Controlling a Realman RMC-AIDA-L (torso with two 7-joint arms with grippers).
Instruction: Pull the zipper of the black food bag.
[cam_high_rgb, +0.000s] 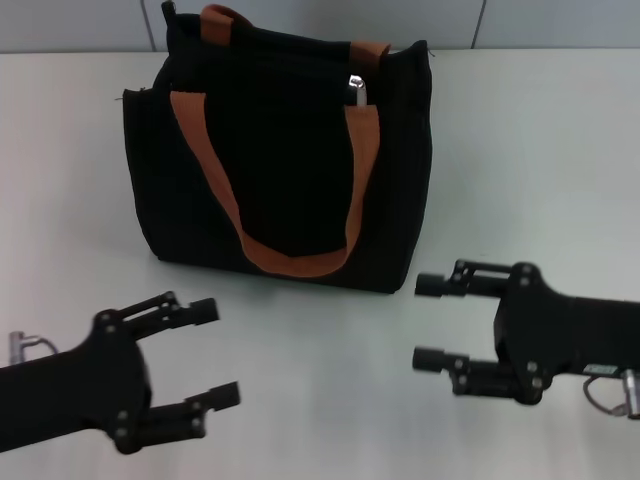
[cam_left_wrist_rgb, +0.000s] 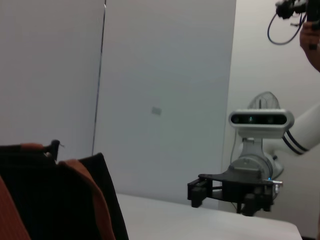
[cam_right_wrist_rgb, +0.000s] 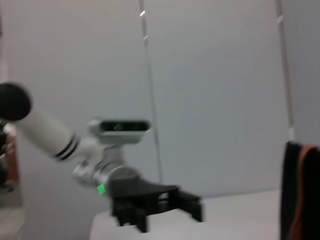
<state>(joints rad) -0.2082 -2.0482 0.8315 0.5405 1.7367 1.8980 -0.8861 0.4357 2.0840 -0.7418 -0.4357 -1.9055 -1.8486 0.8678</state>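
Observation:
The black food bag (cam_high_rgb: 290, 170) stands upright at the back middle of the table, its rust-orange handle (cam_high_rgb: 300, 262) hanging down the front face. The zipper's silver pull tab (cam_high_rgb: 356, 90) lies at the top edge, right of centre, beside the far handle. My left gripper (cam_high_rgb: 215, 352) is open, low at the front left, well short of the bag. Also open, my right gripper (cam_high_rgb: 428, 322) points left at the front right, just below the bag's right corner. The left wrist view shows a bag corner (cam_left_wrist_rgb: 60, 200) and the right gripper (cam_left_wrist_rgb: 200, 192) farther off.
The white table (cam_high_rgb: 530, 150) runs out on both sides of the bag and between the grippers. Grey wall panels (cam_high_rgb: 80, 25) close off the back. The right wrist view shows the bag's edge (cam_right_wrist_rgb: 300, 190) and the left gripper (cam_right_wrist_rgb: 160, 205) farther off.

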